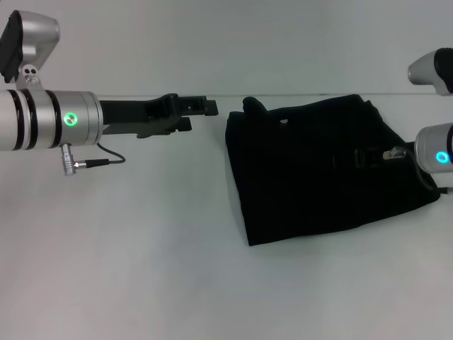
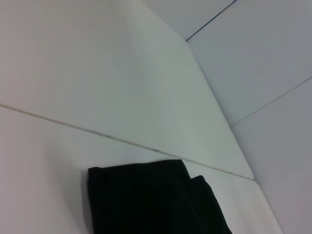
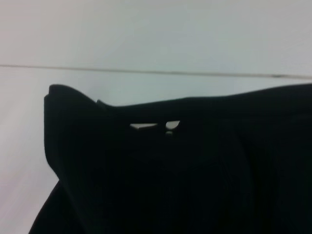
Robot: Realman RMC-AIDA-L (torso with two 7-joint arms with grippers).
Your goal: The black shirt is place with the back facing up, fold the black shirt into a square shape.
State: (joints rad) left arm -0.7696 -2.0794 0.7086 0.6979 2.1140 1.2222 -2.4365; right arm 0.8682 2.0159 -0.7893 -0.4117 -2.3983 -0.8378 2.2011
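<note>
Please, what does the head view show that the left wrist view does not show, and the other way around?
Only the head view shows the left pincer, hovering beside the black shirt's left edge and apart from it, the right arm over the shirt's right side, and the whole folded shirt. Only the left wrist view shows the far corner of the white table and the walls beyond. Both show the shirt lying folded on the table.
</note>
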